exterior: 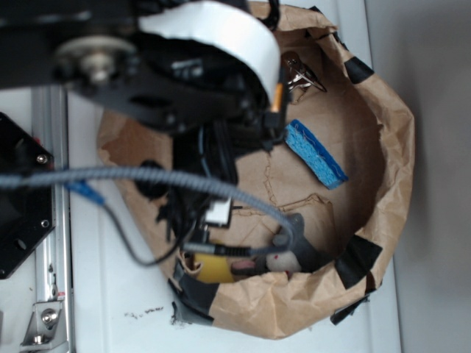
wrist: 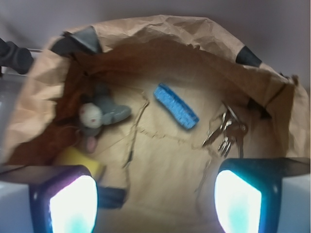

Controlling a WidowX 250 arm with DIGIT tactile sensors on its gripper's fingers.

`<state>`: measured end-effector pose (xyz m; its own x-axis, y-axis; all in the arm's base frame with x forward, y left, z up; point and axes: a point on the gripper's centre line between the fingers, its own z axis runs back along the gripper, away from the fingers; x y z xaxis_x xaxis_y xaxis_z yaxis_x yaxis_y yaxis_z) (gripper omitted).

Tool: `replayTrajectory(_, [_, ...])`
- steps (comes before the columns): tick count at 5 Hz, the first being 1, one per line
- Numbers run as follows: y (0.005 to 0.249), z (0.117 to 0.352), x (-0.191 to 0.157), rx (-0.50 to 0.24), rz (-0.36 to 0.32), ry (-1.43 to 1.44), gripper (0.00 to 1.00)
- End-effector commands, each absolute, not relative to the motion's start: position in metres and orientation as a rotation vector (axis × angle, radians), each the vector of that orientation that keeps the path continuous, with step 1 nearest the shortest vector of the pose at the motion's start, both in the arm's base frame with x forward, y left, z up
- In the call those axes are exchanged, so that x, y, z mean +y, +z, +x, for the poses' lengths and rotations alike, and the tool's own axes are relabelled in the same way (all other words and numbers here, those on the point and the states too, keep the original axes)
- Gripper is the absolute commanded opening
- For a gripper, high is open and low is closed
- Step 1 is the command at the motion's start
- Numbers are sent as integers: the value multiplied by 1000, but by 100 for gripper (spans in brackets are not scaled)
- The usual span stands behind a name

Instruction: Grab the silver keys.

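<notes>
Your silver keys (wrist: 226, 131) lie on the floor of the brown paper enclosure (wrist: 160, 29), near its right wall in the wrist view. Blades fan toward the camera, ring end away. Blue sponge (wrist: 176, 106) sits just left. Gripper (wrist: 155, 199) wide apart, empty, above the floor.

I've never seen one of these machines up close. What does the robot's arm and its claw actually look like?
The arm is mostly black metal and plastic plates with a silver bolt at one joint and a broad white curved band on top. A grey braided cable and thinner black wires trail from it. In the wrist view, the gripper ends in two black-framed fingers with pale, glowing bluish-white pads.
</notes>
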<state>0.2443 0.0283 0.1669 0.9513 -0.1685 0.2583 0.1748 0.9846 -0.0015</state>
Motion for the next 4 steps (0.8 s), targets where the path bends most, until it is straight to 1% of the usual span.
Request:
replayTrajectory(1, [159, 255, 37, -308, 23, -232, 100])
replayTrajectory(3, [159, 255, 37, -308, 23, -232, 100])
replayTrajectory(4, [138, 266, 38, -292, 22, -264, 100])
